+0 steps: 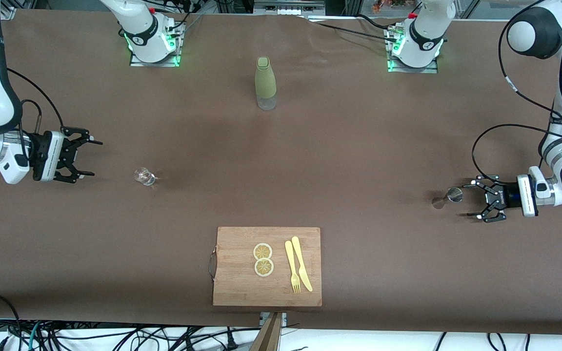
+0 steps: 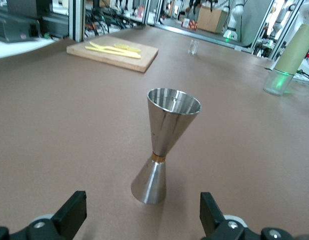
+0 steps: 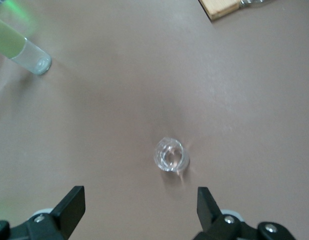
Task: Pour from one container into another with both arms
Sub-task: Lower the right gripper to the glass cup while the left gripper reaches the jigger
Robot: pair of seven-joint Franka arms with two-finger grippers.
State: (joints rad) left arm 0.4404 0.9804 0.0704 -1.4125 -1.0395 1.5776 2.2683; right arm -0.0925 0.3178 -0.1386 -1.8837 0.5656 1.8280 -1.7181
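Both grippers open and empty, each facing its own vessel on the table.

A cutting board (image 1: 267, 266) with lemon slices (image 1: 263, 259), fork (image 1: 291, 267) and knife (image 1: 301, 263) lay at the table's near edge. Farther in, the left gripper (image 1: 473, 200) — fingers spread wide — sat just beside the upright steel jigger (image 1: 447, 197) near the left arm's end; the right gripper (image 1: 84, 158), fingers equally wide, faced the glass cup (image 1: 144, 176) a short way off. The olive-green bottle (image 1: 265, 83) stood farthest, mid-table.

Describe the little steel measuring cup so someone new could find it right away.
Start at the left arm's end of the brown table. Just in front of the open left gripper stands the steel jigger, upright. It's shiny, hourglass-shaped metal, unlike the clear glass cup or the green bottle.
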